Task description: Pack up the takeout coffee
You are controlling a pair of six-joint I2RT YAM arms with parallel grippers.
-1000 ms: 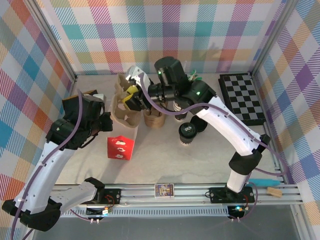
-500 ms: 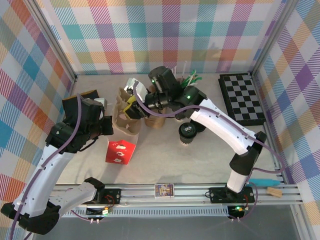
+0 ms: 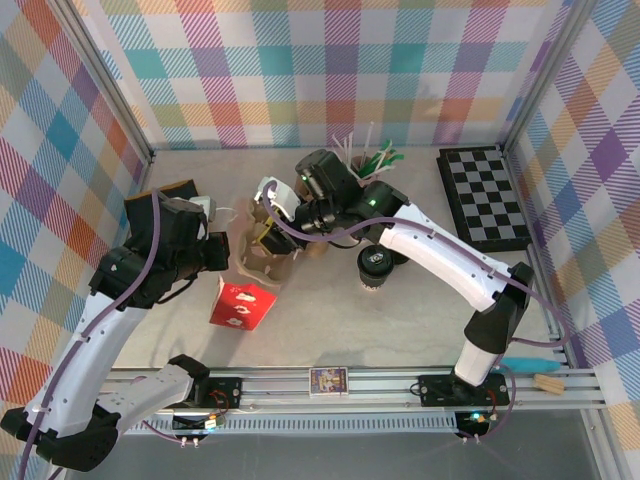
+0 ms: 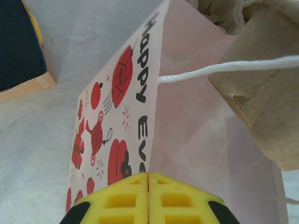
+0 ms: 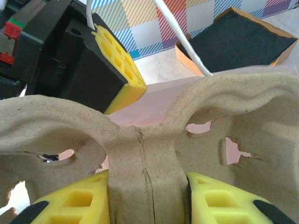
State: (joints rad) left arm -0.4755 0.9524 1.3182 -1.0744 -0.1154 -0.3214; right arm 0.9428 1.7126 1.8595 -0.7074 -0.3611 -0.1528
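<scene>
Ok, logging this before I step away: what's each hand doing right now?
Left hand: closed on the edge of the printed paper bag.
Right hand: closed on the centre ridge of the cardboard cup carrier.

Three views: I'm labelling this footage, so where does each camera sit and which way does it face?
Top external: above and behind the arms, looking down on the table; the left arm and right arm show.
Left wrist: on the left wrist, looking along the left hand, shut on the paper bag at its rim.
Right wrist: on the right wrist, looking past the right hand, clamped on the cardboard carrier.
Shared: both wrist views show the bag and the carrier.
</scene>
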